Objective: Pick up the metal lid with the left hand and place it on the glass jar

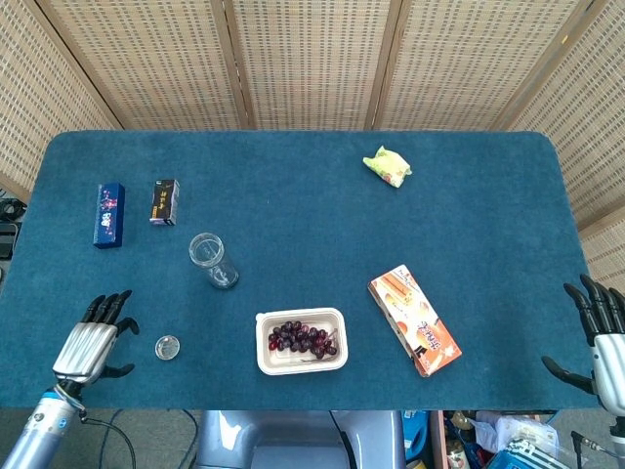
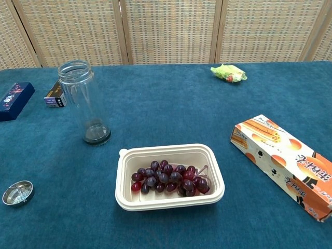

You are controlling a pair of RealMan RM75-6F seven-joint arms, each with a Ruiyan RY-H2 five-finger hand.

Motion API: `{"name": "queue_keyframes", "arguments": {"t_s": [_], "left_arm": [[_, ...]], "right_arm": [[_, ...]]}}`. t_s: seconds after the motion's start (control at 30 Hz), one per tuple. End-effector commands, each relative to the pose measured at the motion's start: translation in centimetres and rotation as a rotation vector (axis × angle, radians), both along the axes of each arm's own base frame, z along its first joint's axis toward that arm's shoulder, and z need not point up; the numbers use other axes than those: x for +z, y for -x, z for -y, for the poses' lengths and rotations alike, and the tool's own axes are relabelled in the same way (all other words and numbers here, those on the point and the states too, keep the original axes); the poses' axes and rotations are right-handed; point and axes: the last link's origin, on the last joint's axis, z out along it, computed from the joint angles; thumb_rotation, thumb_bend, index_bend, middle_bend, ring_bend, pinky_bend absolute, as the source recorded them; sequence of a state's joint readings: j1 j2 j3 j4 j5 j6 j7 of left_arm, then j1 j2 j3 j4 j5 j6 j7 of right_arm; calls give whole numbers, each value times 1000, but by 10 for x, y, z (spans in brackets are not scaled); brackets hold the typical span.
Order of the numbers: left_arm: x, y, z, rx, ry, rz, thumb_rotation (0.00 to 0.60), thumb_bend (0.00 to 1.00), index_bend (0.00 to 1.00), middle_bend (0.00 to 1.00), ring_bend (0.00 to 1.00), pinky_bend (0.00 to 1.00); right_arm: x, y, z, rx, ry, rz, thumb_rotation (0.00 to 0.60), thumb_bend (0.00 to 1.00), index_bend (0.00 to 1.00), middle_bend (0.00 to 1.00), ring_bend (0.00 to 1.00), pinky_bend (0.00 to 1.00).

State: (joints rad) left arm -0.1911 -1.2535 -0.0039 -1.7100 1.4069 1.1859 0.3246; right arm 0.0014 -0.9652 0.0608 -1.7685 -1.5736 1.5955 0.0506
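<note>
The small round metal lid (image 1: 167, 347) lies flat on the blue table near its front left; the chest view has the lid (image 2: 17, 192) at the lower left. The clear glass jar (image 1: 212, 260) stands upright and uncapped behind and to the right of it, also seen as the jar (image 2: 83, 101) in the chest view. My left hand (image 1: 92, 341) hovers just left of the lid, fingers spread, holding nothing. My right hand (image 1: 599, 334) stays off the table's right front edge, fingers apart and empty. Neither hand appears in the chest view.
A cream tray of grapes (image 1: 302, 341) sits right of the lid. An orange snack box (image 1: 414, 320) lies further right, a green packet (image 1: 388, 165) at the back. Behind the jar at the left are a blue box (image 1: 109, 214) and a small dark box (image 1: 164, 201).
</note>
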Motion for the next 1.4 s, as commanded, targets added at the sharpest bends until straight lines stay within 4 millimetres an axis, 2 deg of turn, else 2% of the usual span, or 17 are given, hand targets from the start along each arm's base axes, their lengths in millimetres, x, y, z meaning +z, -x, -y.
{"name": "queue_keyframes", "arguments": {"t_s": [0.03, 0.27, 0.6, 0.9, 1.4], "left_arm": [[-12, -3, -6, 3, 17, -1, 600, 237, 450, 0, 0, 0], [-26, -5, -11, 4, 34, 0, 600, 348, 475, 0, 0, 0], [-44, -7, -12, 6, 66, -6, 600, 348, 499, 0, 0, 0], [-50, -7, -15, 10, 82, -11, 600, 348, 502, 0, 0, 0], [-55, -5, -17, 16, 91, -22, 600, 389, 573, 0, 0, 0]], "right_arm": [[1, 1, 1, -4, -3, 9, 600, 0, 120, 0, 0, 0], [2, 2, 1, -5, -10, 19, 600, 0, 120, 0, 0, 0], [6, 4, 2, -10, -7, 34, 600, 0, 120, 0, 0, 0], [8, 6, 3, -17, -2, 42, 600, 0, 120, 0, 0, 0], [9, 8, 3, -22, -4, 50, 600, 0, 120, 0, 0, 0]]}}
